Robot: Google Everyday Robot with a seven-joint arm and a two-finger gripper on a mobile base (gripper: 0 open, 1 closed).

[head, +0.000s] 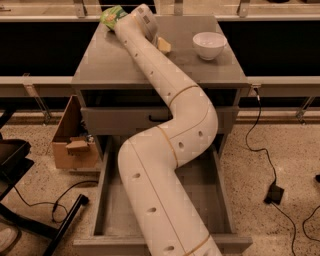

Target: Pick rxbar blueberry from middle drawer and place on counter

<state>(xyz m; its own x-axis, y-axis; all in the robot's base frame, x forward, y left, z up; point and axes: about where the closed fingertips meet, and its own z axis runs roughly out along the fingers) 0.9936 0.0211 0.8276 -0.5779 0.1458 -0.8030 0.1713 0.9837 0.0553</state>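
Note:
My gripper [143, 16] is at the far end of the long white arm, over the back left of the counter [110, 62], next to a green crinkly snack bag [112, 15]. The arm's last link hides most of the gripper's front. The middle drawer [114, 210] is pulled wide open below, and the arm crosses over it. The part of its grey inside that shows holds nothing. The rxbar blueberry is not in view.
A white bowl [209, 45] stands at the counter's back right. My gripper's small yellow fingertip shows beside the arm. A shut shallower drawer front with a black handle [159, 119] is above the open drawer. A cardboard box [75, 142] and cables are on the floor.

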